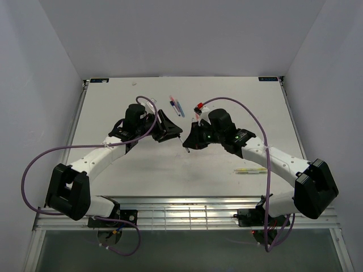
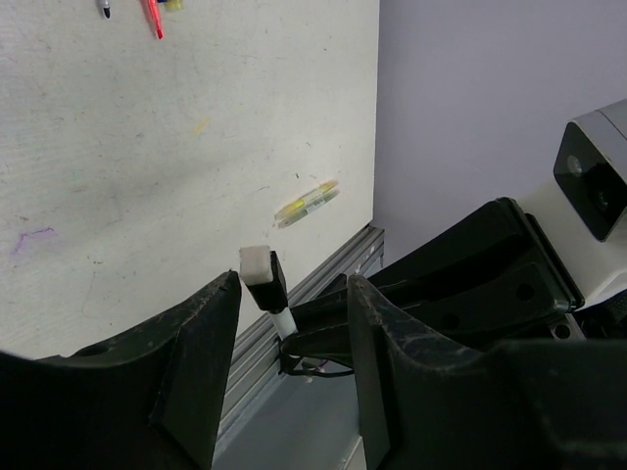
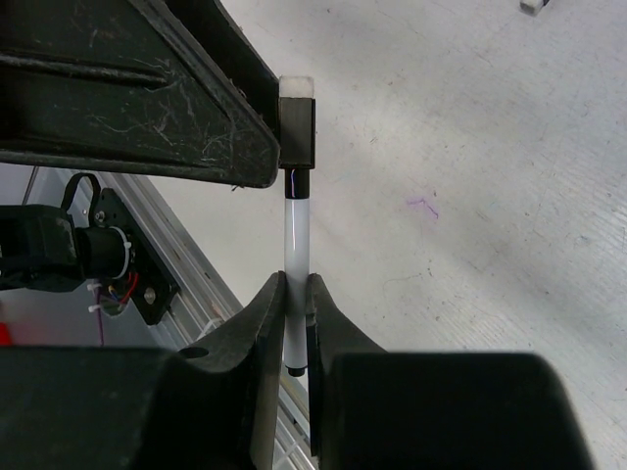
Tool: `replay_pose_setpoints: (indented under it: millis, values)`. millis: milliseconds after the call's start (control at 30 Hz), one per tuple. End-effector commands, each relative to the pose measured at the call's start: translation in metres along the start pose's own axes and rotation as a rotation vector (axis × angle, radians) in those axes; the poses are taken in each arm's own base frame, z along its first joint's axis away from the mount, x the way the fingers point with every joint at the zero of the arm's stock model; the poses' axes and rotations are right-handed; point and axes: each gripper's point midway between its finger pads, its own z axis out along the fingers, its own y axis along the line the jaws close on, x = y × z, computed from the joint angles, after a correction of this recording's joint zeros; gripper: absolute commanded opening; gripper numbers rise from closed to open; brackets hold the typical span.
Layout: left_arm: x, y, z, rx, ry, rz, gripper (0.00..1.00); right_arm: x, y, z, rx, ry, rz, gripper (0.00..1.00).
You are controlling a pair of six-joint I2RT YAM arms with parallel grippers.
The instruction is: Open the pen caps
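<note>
My right gripper (image 3: 294, 294) is shut on a white-barrelled pen (image 3: 294, 235) and holds it above the table. The pen's black cap (image 3: 297, 132), with a white end, is on the barrel. My left gripper (image 2: 294, 289) is open, and the cap (image 2: 263, 279) sits between its fingers (image 2: 201, 333), closer to the left one, with a gap on both sides. In the top view the two grippers meet at mid-table, the left (image 1: 176, 135) and the right (image 1: 188, 143), with the pen (image 1: 182, 140) between them.
Pink and blue pens (image 1: 177, 106) lie at the table's back middle, with a red-tipped one (image 1: 198, 107) beside them. Two yellow pens (image 1: 249, 170) lie near the right front, also in the left wrist view (image 2: 307, 204). The metal rail (image 1: 181, 212) marks the near edge.
</note>
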Motion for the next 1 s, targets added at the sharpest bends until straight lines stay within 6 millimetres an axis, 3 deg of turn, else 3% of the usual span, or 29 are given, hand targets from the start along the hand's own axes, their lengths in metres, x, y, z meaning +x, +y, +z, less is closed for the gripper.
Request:
replay_pose_setpoints:
  millis: [0,400,500,567,633,733,967]
  values:
    - [-0.006,-0.014,0.001,0.033,-0.016,0.024,0.57,-0.014,0.014,0.001,-0.042,-0.047,-0.024,0.08]
    - [-0.003,-0.006,0.006,0.034,0.004,0.031,0.35,-0.011,0.013,0.009,-0.038,-0.04,-0.026,0.08]
    - [-0.002,-0.005,0.006,0.034,0.009,0.037,0.26,-0.012,0.012,0.01,-0.033,-0.043,-0.028,0.08]
    - [-0.001,-0.003,0.007,0.028,0.011,0.038,0.1,-0.012,0.01,0.01,-0.022,-0.045,-0.037,0.08]
    - [-0.001,-0.001,0.008,0.023,0.013,0.035,0.0,-0.014,0.008,0.01,-0.013,-0.048,-0.046,0.12]
    - [0.0,0.002,0.008,0.013,0.014,0.038,0.0,-0.016,0.006,0.013,-0.004,-0.045,-0.06,0.25]
    - [0.0,0.0,0.008,0.014,0.026,0.055,0.0,-0.018,0.008,0.025,-0.029,-0.016,-0.078,0.3]
